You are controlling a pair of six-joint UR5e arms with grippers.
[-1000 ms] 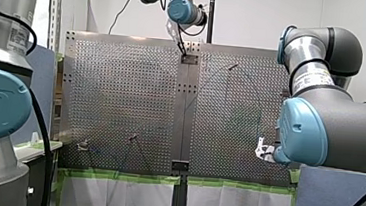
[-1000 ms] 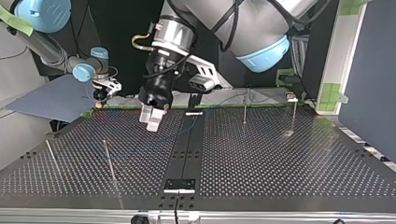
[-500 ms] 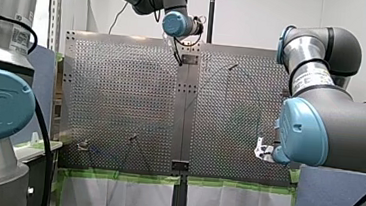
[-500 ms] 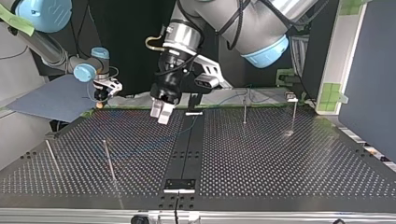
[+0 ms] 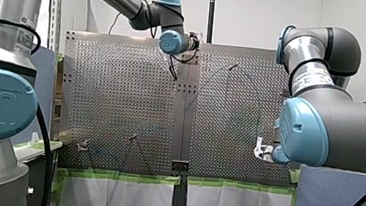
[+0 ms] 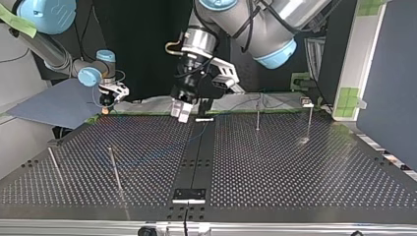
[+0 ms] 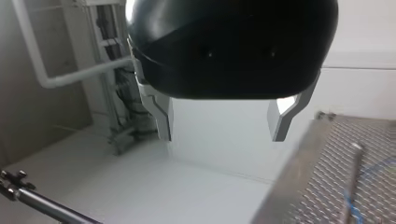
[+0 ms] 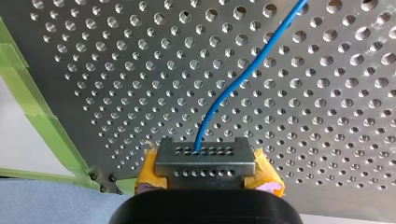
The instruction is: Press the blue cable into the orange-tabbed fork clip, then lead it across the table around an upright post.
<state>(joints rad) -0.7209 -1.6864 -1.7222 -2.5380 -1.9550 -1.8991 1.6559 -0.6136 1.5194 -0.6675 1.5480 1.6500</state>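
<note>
At the top view's left, my right gripper (image 6: pixel 105 106) hangs over the far edge of the table (image 6: pixel 305 172), beside a blue-grey sheet (image 6: pixel 49 105). Its wrist view shows the yellow pads (image 8: pixel 150 171) apart, with a grey metal block and the blue cable (image 8: pixel 223 95) between them. The cable comes out from between the fingers and runs away over the holes, with green tape (image 8: pixel 42 121) along the table's edge beside it.

Lower down in the top view, two thin posts (image 6: pixel 114 169) stand upright in the table's left half, well apart from both grippers. Next comes my left gripper (image 6: pixel 181 111), above the far edge and just left of the dark centre strip (image 6: pixel 196 162), pointing down. In its own wrist view the metal fingers (image 7: pixel 163 122) stand wide apart, off the table. Ahead and to one side lies a corner of the table, where a stretch of blue cable runs beside a post. Two more posts stand in the right half of the top view.
</note>
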